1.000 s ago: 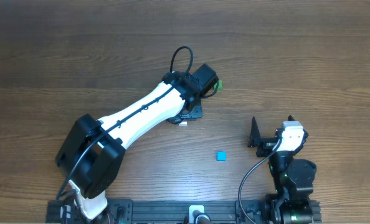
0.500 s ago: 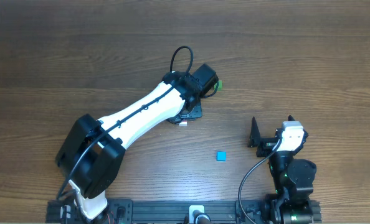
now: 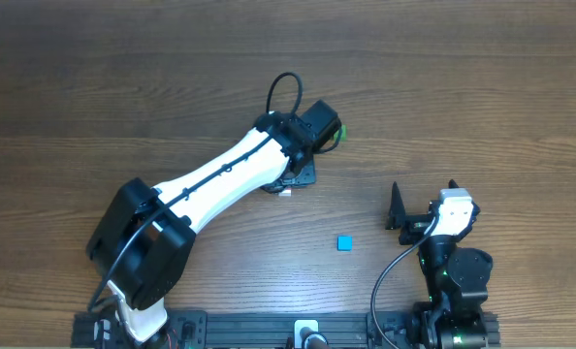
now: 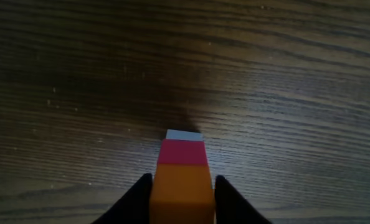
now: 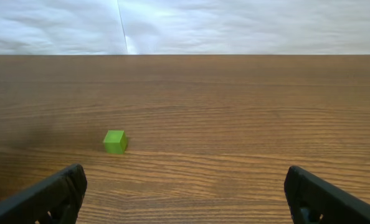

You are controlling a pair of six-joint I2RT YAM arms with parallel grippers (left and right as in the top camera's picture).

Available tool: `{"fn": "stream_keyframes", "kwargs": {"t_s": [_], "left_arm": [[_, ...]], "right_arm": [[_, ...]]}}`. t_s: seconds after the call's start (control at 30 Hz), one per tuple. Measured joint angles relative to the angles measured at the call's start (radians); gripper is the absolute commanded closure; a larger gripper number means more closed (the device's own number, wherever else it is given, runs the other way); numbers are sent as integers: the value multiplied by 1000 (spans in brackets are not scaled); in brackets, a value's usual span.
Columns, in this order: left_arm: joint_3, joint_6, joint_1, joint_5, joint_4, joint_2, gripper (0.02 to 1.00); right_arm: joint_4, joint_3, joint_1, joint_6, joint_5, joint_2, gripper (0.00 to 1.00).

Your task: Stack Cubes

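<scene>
The left tool (image 4: 182, 204) is opening to let go of the orange cube (image 4: 182, 190), near the middle of the desk (image 3: 94, 78). Directly below it are a red cube (image 4: 182, 152) and, lowest, a white cube (image 4: 184, 135), all in one column. I cannot tell if orange already touches red. A broad stretch of wood runs from this column to the far edge and the left edge. The green cube (image 5: 115, 142) lies just beside the left wrist, on its far right side. The blue cube (image 3: 344, 242) lies alone, nearer the arm bases, between both arms. The right tool (image 5: 185, 186) sits low at the right with its fingers wide apart, well apart from every cube.
</scene>
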Motion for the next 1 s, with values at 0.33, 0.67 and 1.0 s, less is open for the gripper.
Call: {"fn": "stream_keyframes", "kwargs": {"t_s": [0.33, 0.67, 1.0], "left_arm": [[0, -3, -2, 0, 0, 0, 305], [-11, -14, -2, -64, 2, -161, 27], [-84, 84, 122, -152, 224, -713, 23]], "right_arm": [[0, 0, 0, 0, 0, 0, 7], [0, 0, 0, 0, 0, 0, 7], [0, 0, 0, 0, 0, 0, 7]]}}
